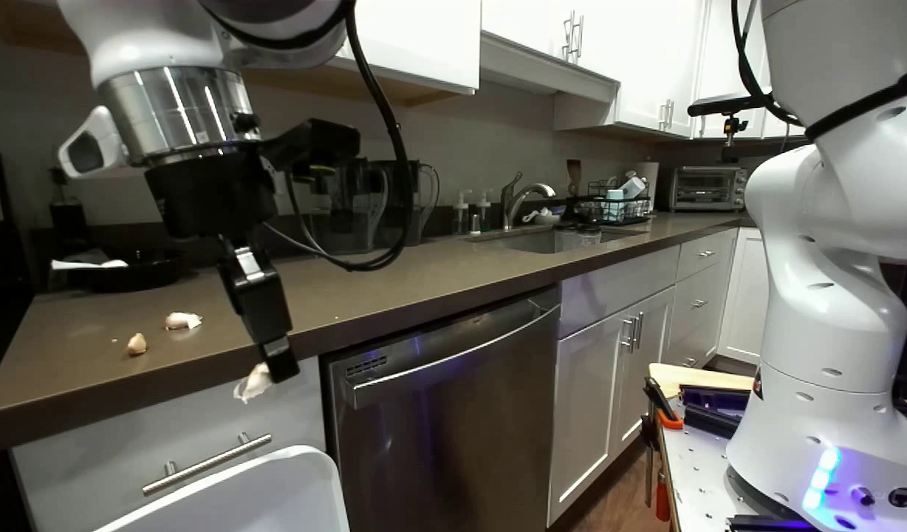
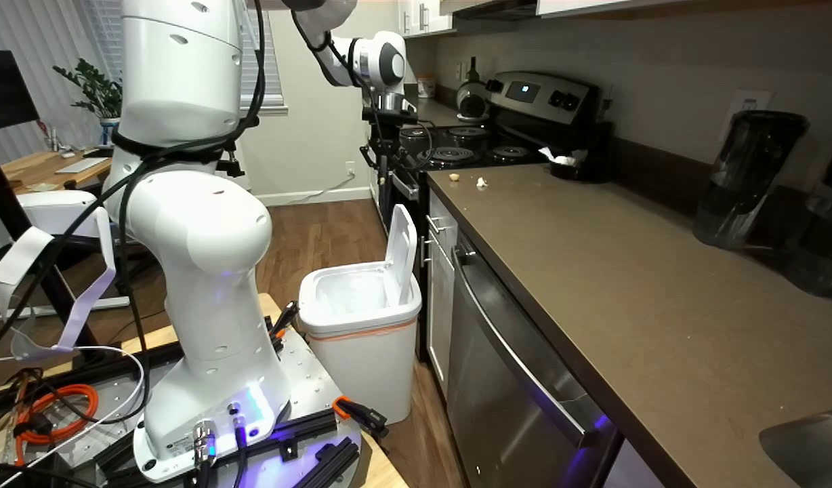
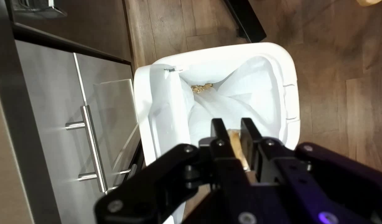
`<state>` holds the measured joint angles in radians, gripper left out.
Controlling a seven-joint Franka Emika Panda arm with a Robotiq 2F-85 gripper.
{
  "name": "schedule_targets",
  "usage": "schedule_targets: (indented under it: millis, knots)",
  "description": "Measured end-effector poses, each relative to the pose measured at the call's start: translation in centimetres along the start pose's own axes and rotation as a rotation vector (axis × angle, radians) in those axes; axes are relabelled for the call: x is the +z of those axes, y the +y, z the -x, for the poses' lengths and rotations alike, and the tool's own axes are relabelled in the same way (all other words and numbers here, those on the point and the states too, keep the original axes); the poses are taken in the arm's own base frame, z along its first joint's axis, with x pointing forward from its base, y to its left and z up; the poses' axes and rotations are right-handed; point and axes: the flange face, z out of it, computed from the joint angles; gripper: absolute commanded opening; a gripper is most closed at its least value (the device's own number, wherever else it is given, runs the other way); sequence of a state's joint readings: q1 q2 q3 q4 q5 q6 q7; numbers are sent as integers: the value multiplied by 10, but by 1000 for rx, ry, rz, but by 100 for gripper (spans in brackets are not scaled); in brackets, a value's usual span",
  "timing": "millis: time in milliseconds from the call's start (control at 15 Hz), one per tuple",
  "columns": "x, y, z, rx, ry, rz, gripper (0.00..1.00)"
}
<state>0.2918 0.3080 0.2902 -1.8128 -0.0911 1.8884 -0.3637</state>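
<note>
My gripper [image 3: 233,124] is shut on a pale garlic clove [image 3: 236,143], whose tan, papery side shows between the two black fingers in the wrist view. In an exterior view the clove [image 1: 254,383] sticks out below the fingertips, just off the counter's front edge. Beneath it in the wrist view stands a white bin [image 3: 228,51] with a bag inside and some brown scraps at the bottom. The bin's lid [image 2: 401,251] is raised on the cabinet side. Two more garlic pieces lie on the counter: a whitish one [image 1: 182,321] and a tan one [image 1: 137,344].
The brown counter [image 2: 578,257] runs above a drawer with a bar handle [image 1: 206,464] and a steel dishwasher [image 1: 453,414]. A black dish [image 1: 128,272] with something white sits near the stove [image 2: 456,152]. Pitchers [image 2: 748,179] stand along the wall.
</note>
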Motion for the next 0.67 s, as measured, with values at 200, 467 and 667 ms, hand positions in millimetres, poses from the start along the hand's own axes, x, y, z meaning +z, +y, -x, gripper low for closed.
schedule_targets:
  millis: [200,467,667]
  knots:
    - [0,-9,-2,-37,-1,-1,57]
    - [-3,-17,-5,-75,3,2,82]
    - [-6,-18,-4,-93,8,5,98]
